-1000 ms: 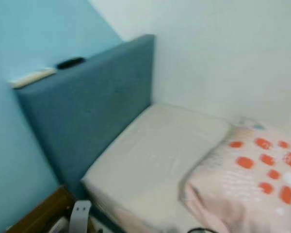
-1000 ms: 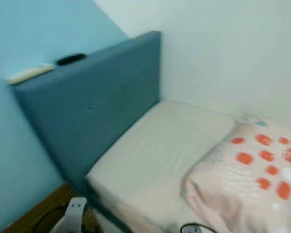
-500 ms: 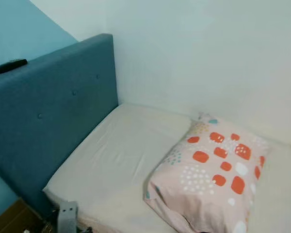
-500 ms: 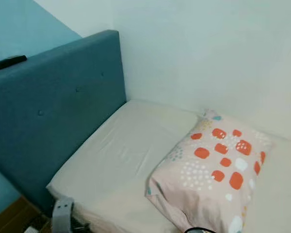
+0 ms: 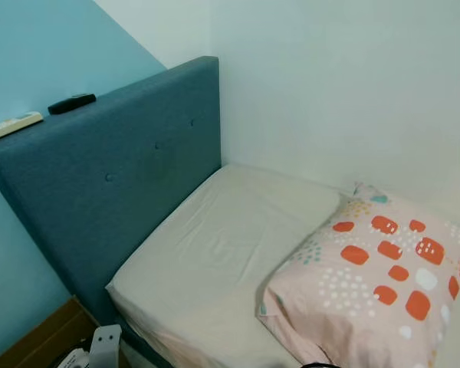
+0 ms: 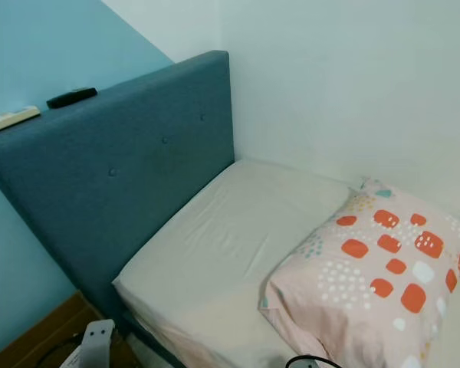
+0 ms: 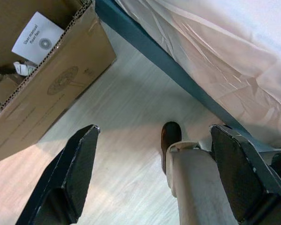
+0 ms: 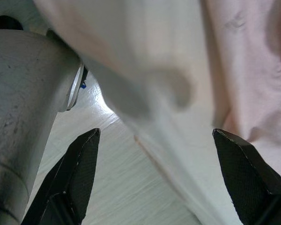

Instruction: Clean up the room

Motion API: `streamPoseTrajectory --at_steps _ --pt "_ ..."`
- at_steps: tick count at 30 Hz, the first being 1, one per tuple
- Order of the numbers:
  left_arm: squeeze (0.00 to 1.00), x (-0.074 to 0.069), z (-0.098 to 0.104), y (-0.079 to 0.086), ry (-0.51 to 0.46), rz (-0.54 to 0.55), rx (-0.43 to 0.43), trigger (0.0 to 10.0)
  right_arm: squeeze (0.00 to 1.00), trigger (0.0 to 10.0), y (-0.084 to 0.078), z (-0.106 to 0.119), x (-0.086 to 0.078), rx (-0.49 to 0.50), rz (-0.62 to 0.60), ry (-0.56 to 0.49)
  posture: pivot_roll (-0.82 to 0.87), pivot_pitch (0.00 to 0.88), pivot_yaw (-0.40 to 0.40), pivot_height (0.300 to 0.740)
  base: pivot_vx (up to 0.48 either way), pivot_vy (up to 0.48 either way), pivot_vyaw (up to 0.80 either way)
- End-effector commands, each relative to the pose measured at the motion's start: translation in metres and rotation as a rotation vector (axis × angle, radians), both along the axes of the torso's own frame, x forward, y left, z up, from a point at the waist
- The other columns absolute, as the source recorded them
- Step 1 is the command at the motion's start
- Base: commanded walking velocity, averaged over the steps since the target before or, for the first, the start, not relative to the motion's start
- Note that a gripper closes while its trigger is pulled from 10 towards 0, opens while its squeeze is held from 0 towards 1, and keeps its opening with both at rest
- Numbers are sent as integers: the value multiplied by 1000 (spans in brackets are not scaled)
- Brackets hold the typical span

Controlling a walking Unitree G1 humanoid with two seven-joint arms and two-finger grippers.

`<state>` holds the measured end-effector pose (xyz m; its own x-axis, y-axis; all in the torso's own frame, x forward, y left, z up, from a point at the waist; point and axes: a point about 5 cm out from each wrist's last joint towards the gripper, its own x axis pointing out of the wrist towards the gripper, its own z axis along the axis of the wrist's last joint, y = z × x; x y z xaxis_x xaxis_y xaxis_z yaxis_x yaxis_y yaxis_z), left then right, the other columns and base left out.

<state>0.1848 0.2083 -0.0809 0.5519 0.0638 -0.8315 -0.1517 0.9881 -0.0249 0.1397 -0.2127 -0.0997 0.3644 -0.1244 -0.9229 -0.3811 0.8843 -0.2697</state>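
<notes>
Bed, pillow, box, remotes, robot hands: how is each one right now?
Bed: bare sheet, wrinkled.
Pillow: lying flat on the bed, askew.
Black remote: lying on top of the headboard.
White remote: lying on the headboard too.
Box: open, paper inside.
Left gripper: fingers open, empty.
Right gripper: fingers open, empty.

Blue headboard [image 5: 130,184] against the teal wall [image 5: 38,54], white wall [image 6: 353,84] beside, pale wood floor [image 7: 126,154] below.
</notes>
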Motion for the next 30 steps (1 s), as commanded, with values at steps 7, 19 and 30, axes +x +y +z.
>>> streamPoseTrajectory --at_steps 7,19,30 --pt "0 -3 -2 0 20 -14 10 10000 0 10000 2 -2 -4 5 -7 11 -93 0 21 710 -310 0 0" --pt "0 -11 -5 -1 39 -34 17 10000 0 10000 2 -3 -7 0 -12 22 -92 0 26 710 -114 0 -124" --pt "0 -14 -6 -1 41 -53 18 10000 0 10000 1 -4 -13 1 -37 36 -97 0 33 710 0 0 -747"
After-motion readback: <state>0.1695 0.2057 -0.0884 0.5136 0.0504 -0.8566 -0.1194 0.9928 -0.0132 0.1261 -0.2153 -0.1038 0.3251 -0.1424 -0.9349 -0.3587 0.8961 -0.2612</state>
